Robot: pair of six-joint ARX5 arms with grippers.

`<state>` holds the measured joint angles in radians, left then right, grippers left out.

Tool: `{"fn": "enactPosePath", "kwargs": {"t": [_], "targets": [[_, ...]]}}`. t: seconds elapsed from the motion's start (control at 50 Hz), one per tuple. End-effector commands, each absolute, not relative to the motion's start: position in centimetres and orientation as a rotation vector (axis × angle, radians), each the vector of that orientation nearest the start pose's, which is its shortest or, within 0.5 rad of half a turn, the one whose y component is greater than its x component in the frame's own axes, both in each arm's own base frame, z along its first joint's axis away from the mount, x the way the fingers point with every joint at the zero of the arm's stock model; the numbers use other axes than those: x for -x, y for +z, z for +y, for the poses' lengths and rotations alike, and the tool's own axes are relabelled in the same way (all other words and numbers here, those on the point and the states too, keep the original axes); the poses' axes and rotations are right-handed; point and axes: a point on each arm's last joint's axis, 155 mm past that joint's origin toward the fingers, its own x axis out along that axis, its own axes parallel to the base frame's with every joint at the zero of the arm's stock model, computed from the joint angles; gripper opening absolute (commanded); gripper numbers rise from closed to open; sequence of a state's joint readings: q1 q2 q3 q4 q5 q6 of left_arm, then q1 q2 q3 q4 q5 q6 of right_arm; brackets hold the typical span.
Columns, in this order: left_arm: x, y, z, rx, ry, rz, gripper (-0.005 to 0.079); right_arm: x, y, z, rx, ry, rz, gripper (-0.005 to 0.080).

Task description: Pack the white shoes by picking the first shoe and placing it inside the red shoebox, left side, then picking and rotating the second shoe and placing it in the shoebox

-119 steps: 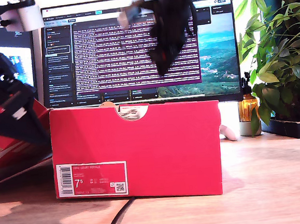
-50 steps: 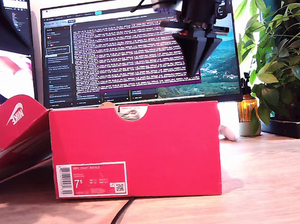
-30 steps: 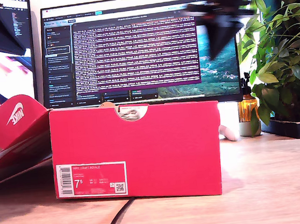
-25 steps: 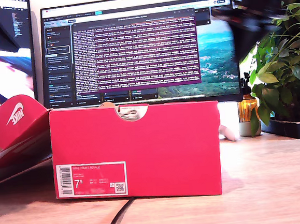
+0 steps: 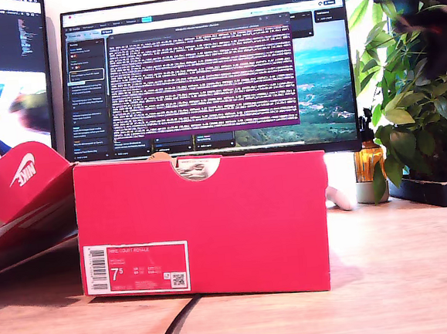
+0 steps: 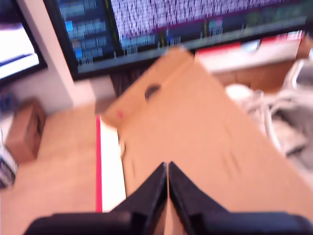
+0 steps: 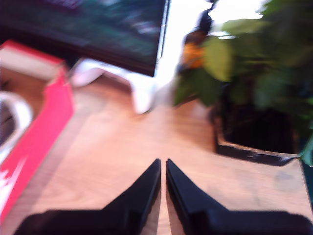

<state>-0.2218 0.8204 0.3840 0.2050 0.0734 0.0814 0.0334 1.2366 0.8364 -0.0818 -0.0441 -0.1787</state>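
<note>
Exterior view low at surface (image 5: 402, 277) level, close, facing the red shoebox (image 5: 205, 226) end-on with the monitor (image 5: 208, 67) behind. First wrist view angled down over the open lid (image 6: 205, 142) toward that monitor. Second wrist view looking down past the box wall toward the plant (image 7: 254, 73). All three catching shoebox and monitor.

My first gripper (image 6: 167, 169) has its black jaws pressed together with nothing between them, above the brown inner face of the box lid (image 6: 205, 132). A white shoe (image 6: 286, 115) lies blurred just beside the lid. A monitor (image 6: 161, 22) stands behind.
</note>
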Motion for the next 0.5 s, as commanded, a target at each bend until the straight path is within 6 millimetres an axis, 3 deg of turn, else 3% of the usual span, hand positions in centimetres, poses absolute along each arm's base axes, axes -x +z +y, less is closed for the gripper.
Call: {"fn": "enactPosePath", "kwargs": {"t": [0.0, 0.14, 0.48], "targets": [[-31.9, 18.0, -8.6, -0.091, -0.304, 0.214, -0.0018, -39.9, 17.4, 2.2, 0.144, 0.117, 0.472, -0.0013], [-31.8, 18.0, -8.6, -0.082, -0.302, 0.174, -0.0018, -39.0, 16.0, 1.7, 0.129, 0.096, 0.392, -0.0013], [-30.8, 15.7, -8.2, -0.046, -0.29, 0.144, -0.0018, -36.7, 12.3, 0.6, 0.084, 0.037, 0.326, -0.0013]]}}
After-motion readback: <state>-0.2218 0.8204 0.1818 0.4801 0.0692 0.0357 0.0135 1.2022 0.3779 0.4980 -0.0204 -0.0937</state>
